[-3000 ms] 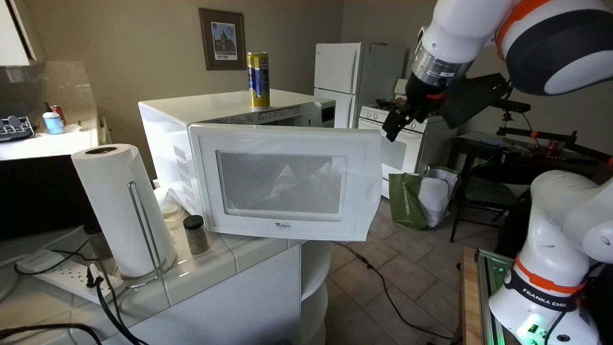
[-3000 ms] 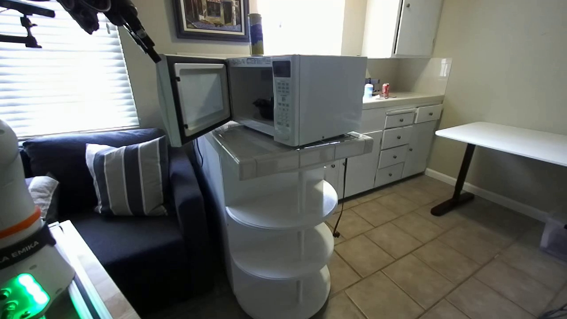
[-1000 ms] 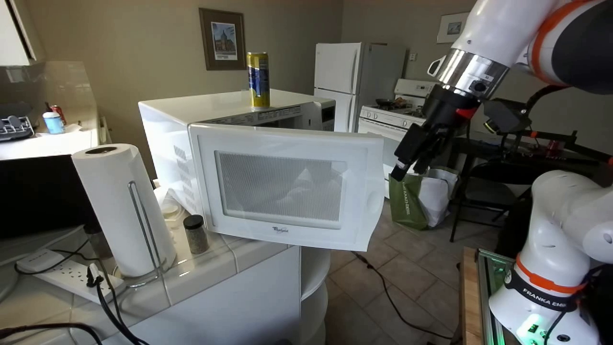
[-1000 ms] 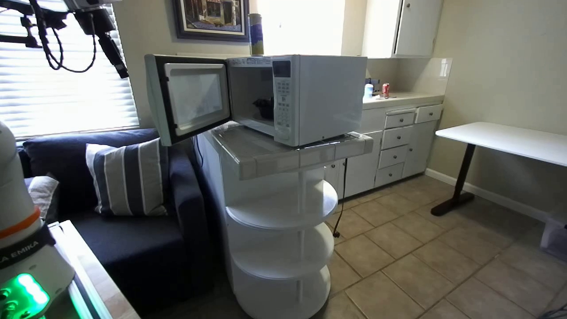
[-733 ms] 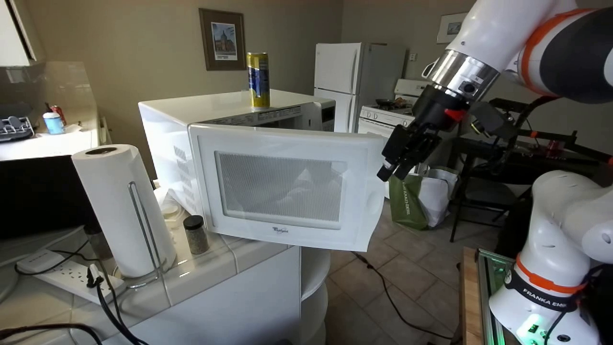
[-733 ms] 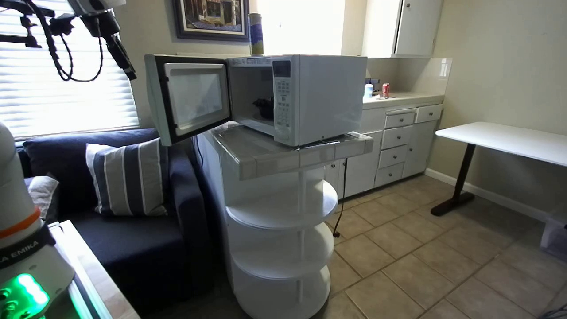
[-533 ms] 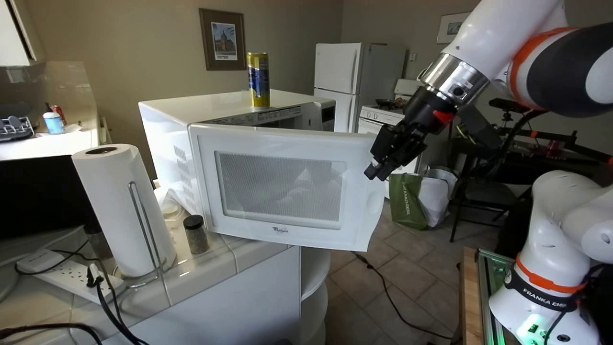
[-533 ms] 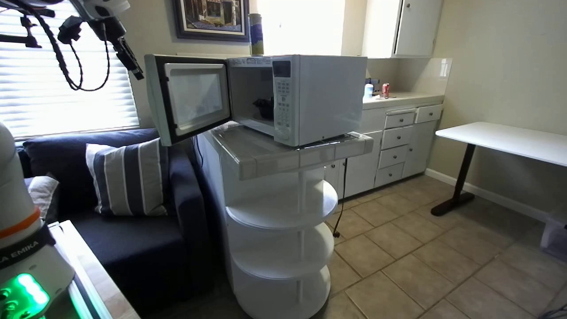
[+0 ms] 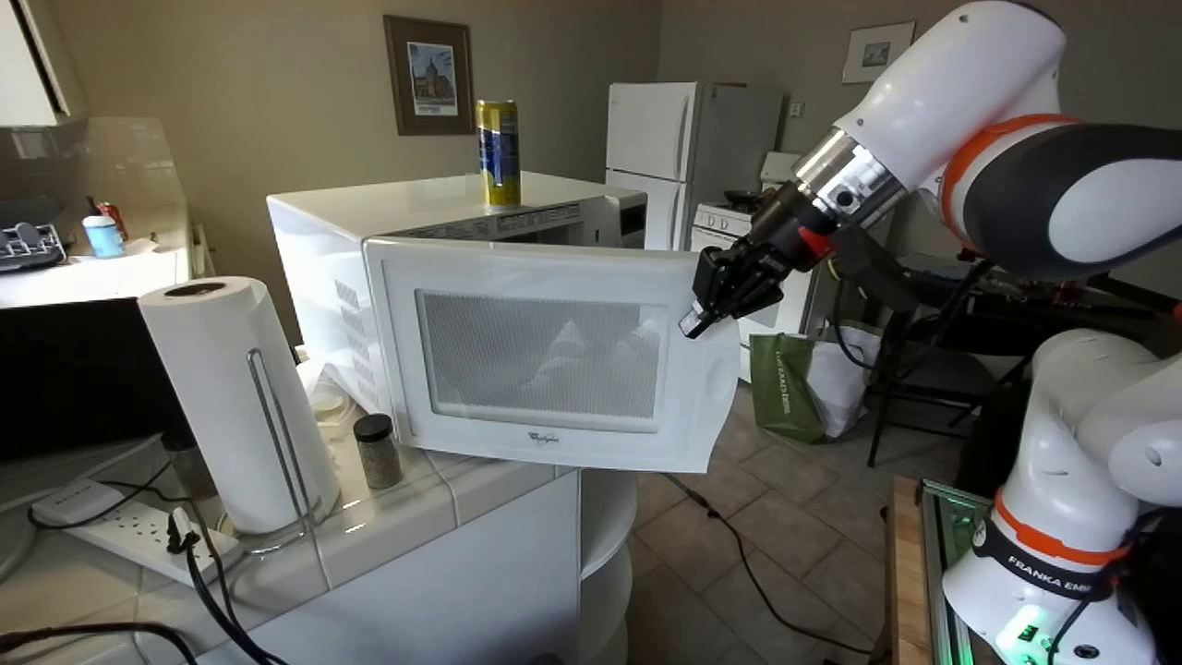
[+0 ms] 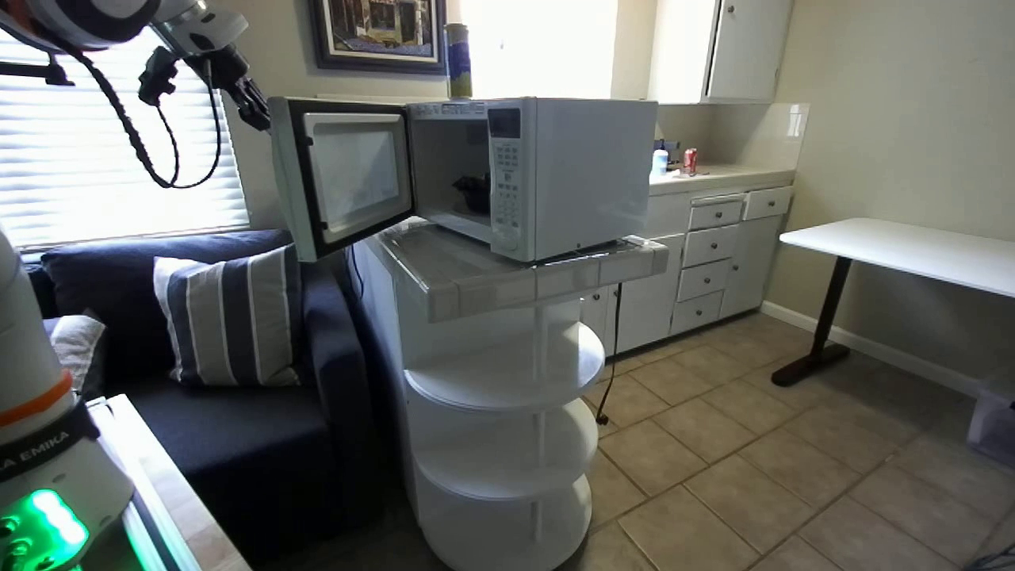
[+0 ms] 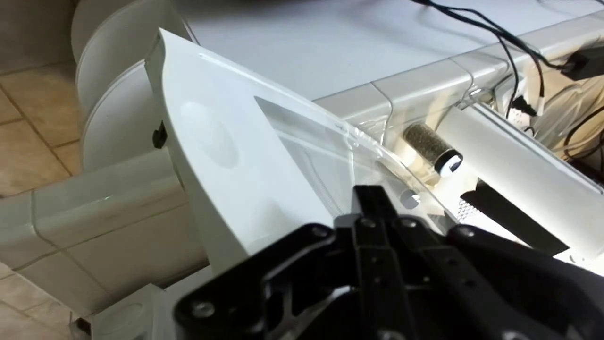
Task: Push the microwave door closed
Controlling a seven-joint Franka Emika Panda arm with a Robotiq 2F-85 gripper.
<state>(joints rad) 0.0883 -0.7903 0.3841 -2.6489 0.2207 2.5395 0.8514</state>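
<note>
wrist view: the black gripper [image 11: 375, 198] spans the bottom of the frame, its jaws drawn tight together. the white microwave door [image 11: 283, 156] slants from upper left down past centre. in an exterior view, the fingertips [image 9: 690, 323] appear to touch the door's front, right of frame centre. in both exterior views the door hangs open, and a tall can [image 9: 499, 152] stands on the microwave [image 10: 591, 174].
</note>
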